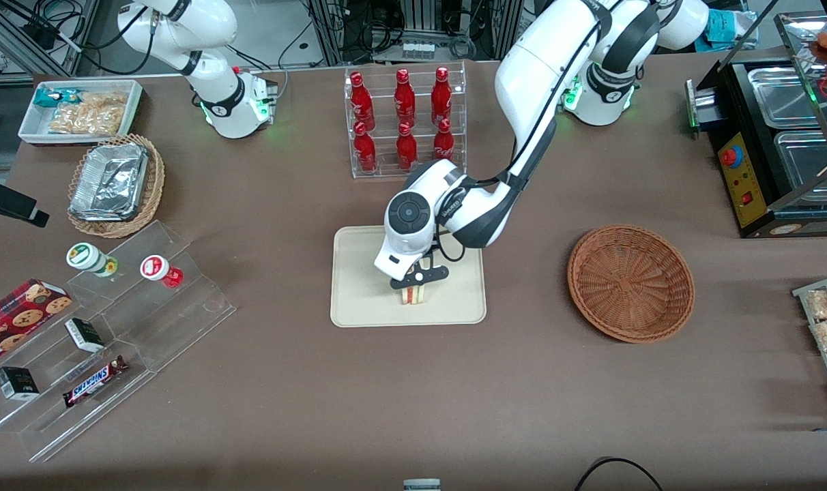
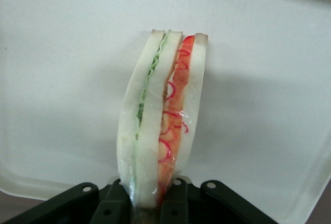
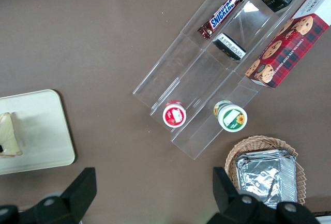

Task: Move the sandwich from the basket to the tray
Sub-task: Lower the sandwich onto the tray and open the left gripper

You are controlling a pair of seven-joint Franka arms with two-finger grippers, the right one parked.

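Observation:
The sandwich point(image 1: 413, 294) is a white bread wedge with green and red filling, and it stands on its edge over about the middle of the cream tray point(image 1: 366, 300). My left gripper point(image 1: 415, 286) reaches down from above and is shut on the sandwich. The left wrist view shows the black fingers point(image 2: 116, 206) pressing both bread faces of the sandwich point(image 2: 160, 120), with the tray point(image 2: 269, 79) right under it. In the right wrist view the sandwich point(image 3: 9, 136) appears low on the tray point(image 3: 41, 131). The reddish-brown basket point(image 1: 630, 282) sits empty toward the working arm's end.
A clear rack of red bottles point(image 1: 405, 123) stands farther from the front camera than the tray. Toward the parked arm's end are a stepped acrylic shelf with snacks point(image 1: 113, 327), a tan wicker basket with foil containers point(image 1: 113, 184) and a white bin point(image 1: 79, 112). A black appliance point(image 1: 775, 136) stands at the working arm's end.

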